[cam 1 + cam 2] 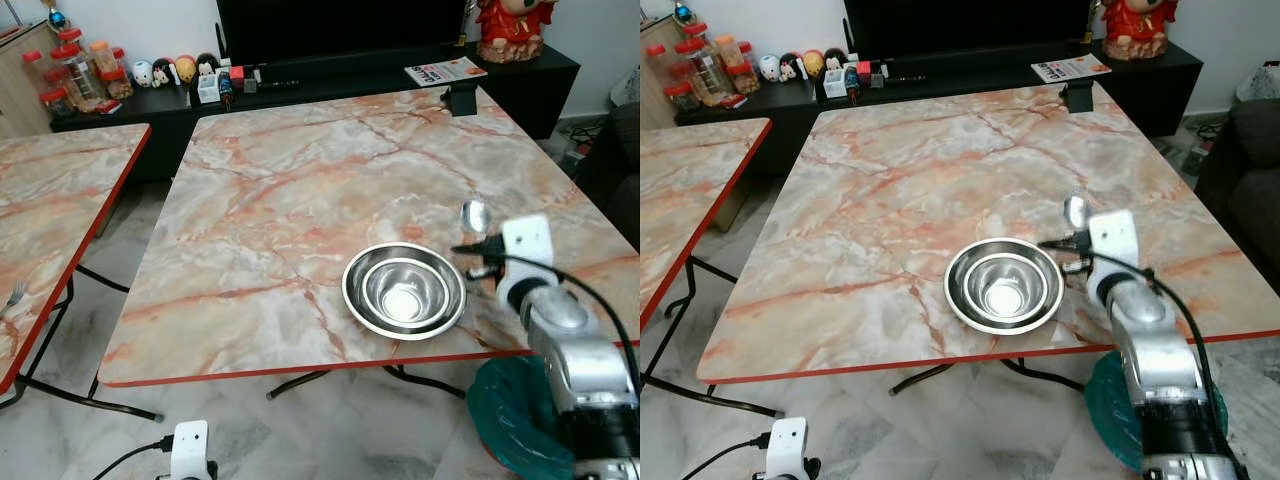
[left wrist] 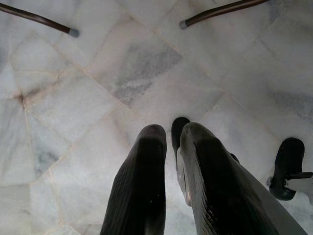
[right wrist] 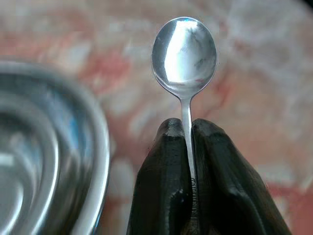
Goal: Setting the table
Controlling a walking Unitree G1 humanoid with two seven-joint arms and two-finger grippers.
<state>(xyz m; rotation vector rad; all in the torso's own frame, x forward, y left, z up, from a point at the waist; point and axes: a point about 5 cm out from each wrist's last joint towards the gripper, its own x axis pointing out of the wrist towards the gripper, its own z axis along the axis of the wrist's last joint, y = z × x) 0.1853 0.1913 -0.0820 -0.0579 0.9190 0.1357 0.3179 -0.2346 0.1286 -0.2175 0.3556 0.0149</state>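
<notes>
Counter: we log a marble-patterned counter (image 1: 300,200) with a red edge; a second counter (image 1: 50,200) of the same pattern stands to its left.
Bowls: two steel bowls (image 1: 404,290), the smaller nested inside the larger, sit near the counter's front edge, right of centre.
Right hand: we find the right hand (image 3: 188,147) over the counter just right of the bowls, its two black fingers (image 3: 161,186) pressed tight on a spoon's handle.
Spoon: the spoon (image 3: 184,54) is held by its thin handle, its bowl end sticking out past the fingertips, above the counter just beside the bowls' rim.
Left hand: the left hand (image 2: 168,147) hangs low over the pale tiled floor (image 2: 98,98); we see its fingertips close together with a narrow gap, gripping nothing.
Background: a dark low shelf (image 1: 300,75) behind the counter carries jars (image 1: 75,70), small figurines (image 1: 175,70) and a leaflet (image 1: 445,70).
Floor items: two thin metal counter legs (image 2: 44,22) rest on the tiles.
</notes>
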